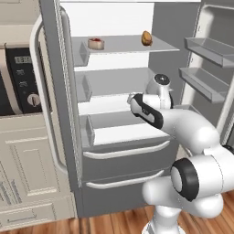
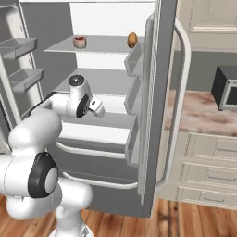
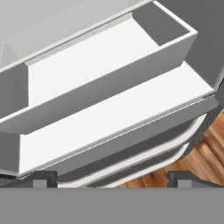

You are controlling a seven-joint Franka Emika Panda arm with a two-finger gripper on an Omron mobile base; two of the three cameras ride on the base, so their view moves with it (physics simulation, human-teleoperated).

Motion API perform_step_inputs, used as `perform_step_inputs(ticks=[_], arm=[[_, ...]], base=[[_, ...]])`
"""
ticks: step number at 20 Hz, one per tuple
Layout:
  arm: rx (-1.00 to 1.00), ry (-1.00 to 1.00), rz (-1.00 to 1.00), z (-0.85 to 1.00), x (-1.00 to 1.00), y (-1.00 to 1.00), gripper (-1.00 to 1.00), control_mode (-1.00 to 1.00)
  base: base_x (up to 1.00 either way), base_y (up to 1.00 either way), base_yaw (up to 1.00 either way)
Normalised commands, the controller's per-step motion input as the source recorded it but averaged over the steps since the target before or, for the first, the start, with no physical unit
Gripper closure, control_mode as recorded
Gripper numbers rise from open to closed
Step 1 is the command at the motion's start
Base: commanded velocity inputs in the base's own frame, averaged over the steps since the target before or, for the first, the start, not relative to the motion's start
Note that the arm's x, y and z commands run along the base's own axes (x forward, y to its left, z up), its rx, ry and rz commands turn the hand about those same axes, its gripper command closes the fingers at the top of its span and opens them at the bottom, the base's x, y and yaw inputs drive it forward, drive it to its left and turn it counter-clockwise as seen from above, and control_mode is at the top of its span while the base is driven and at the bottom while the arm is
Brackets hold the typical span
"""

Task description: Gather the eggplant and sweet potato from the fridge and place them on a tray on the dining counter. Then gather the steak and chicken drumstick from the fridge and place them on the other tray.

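Left base view has the fridge standing open, both doors swung wide, its pale curved handle running down the near door. On the top shelf sit the steak, toward the left, and the drumstick, toward the right, well apart from each other. The shelves below them look bare and white. The arm rises from the lower right and bends in toward the middle of the fridge, its wrist level with the lower shelves.

From the right base view, the same two pieces rest on the top shelf, steak to the left and drumstick to the right near the door bins. The arm's wrist hangs in front of the middle shelves. A cream cabinet stands to the right of the fridge.

In the hand view the gripper looks down over the white bottom compartment inside the fridge and the two drawer handles, with wood floor beyond. The fingertips stand far apart at the bottom corners, nothing between them. The steak and drumstick stay up on the top shelf, well above the hand.
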Motion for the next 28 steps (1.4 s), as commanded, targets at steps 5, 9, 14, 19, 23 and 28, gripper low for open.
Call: perform_step_inputs(ticks=[5,9,14,19,23,28], arm=[[0.0,0.0,0.0,0.0,0.0,0.0,-1.0,1.0],[0.0,0.0,0.0,0.0,0.0,0.0,-1.0,1.0],[0.0,0.0,0.0,0.0,0.0,0.0,-1.0,1.0],[0.0,0.0,0.0,0.0,0.0,0.0,-1.0,1.0],[0.0,0.0,0.0,0.0,0.0,0.0,-1.0,1.0],[0.0,0.0,0.0,0.0,0.0,0.0,-1.0,1.0]], base=[[0.5,0.12,-0.01],[0.38,0.07,0.0],[0.44,0.04,0.0],[0.33,0.02,0.0],[0.0,0.0,0.0],[0.0,0.0,0.0]])
